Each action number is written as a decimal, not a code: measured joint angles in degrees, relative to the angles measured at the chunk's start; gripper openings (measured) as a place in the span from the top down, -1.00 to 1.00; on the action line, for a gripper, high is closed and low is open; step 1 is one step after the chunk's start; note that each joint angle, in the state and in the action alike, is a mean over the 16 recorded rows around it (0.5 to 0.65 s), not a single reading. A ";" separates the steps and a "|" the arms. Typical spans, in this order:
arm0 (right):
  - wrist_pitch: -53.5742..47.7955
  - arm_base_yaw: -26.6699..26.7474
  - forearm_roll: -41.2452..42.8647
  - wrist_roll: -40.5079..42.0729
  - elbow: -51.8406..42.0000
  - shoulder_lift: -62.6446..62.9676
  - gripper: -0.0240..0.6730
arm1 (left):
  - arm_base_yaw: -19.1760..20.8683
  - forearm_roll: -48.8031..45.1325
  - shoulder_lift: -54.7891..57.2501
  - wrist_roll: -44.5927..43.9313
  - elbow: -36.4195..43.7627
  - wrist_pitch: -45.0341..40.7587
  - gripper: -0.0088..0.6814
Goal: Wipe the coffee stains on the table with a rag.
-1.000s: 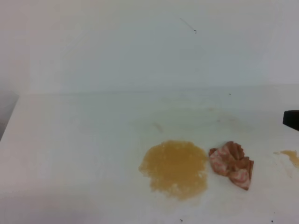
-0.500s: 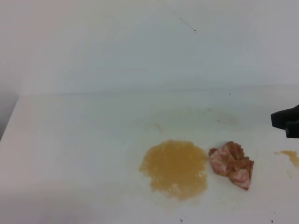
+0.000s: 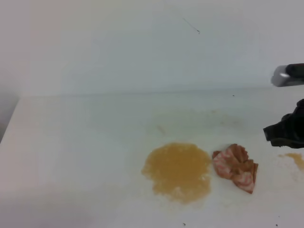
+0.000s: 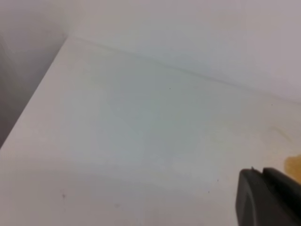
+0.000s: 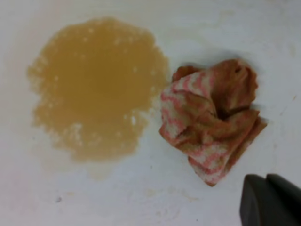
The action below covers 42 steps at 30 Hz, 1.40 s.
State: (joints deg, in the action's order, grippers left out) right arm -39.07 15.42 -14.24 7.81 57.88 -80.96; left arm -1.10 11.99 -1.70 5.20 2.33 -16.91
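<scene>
Seeing my right hand (image 3: 285,134) near table's (image 3: 85,142) right edge beside rag (image 3: 235,167); coffee stain (image 3: 177,171) adjacent; both hands' opening can't tell.

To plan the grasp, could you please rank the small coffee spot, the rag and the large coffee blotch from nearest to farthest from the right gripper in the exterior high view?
1. Small coffee spot, just below the right gripper.
2. Rag, lower left.
3. Large coffee blotch, farther left.
</scene>
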 joint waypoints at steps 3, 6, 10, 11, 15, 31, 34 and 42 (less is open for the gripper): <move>-1.72 2.68 4.69 -3.87 2.59 -3.10 0.93 | 0.00 0.00 0.00 0.00 0.00 0.06 0.99; -2.97 5.45 9.57 -7.62 5.07 -6.20 0.93 | 0.00 0.00 0.00 0.00 0.00 0.06 0.99; -3.70 8.43 15.05 -11.94 7.61 -10.17 0.92 | 0.00 0.00 0.00 0.00 0.00 0.06 0.99; -3.69 9.01 16.10 -12.70 8.08 -11.07 0.92 | 0.00 0.00 0.00 0.00 0.00 0.06 0.99; -2.83 10.65 18.34 -14.38 9.34 -14.26 0.79 | 0.00 0.00 0.00 0.00 0.00 0.05 0.99; 3.58 11.18 16.16 -15.03 9.71 -23.81 -0.30 | 0.00 0.00 0.00 0.00 0.00 0.01 0.99; 4.13 11.18 16.55 -15.34 9.72 -25.82 -0.33 | 0.00 0.00 0.00 0.00 0.00 0.02 0.99; 5.17 11.18 16.65 -16.31 9.73 -30.17 0.02 | 0.00 0.00 0.00 0.00 0.00 -0.02 0.99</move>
State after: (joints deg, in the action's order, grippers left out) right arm -33.91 26.59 2.41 -8.49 67.61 -111.14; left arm -1.10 11.99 -1.70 5.20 2.33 -16.93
